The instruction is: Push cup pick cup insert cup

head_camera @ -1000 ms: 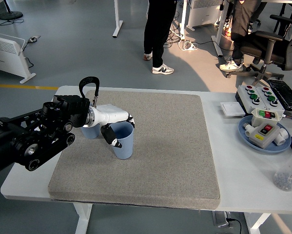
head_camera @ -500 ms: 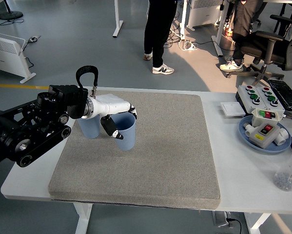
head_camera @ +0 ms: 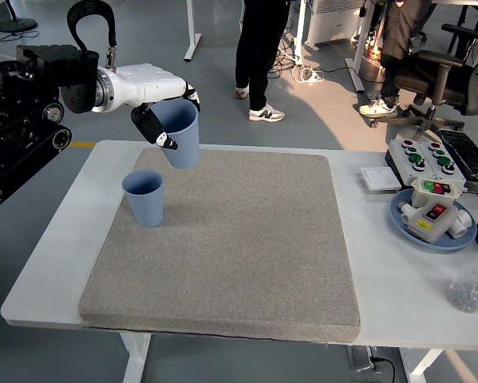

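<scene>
We saw the left hand [head_camera: 160,112], fingers clamped on one blue cup [head_camera: 178,132], had lifted it off the grey mat [head_camera: 246,247] to above and behind the standing blue cup [head_camera: 144,198], so insertion remained.

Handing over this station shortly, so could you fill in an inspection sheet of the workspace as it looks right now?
Surface: white table with a grey mat.
Job's things: one blue cup upright on the mat; second blue cup held in the air, tilted.
Clutter: button box, blue plate of parts, bottle at right.
Grippers: left hand grasping the raised cup; right not in view.
Cables: loose on the floor.
Surroundings: person standing, office chair, heater.
</scene>
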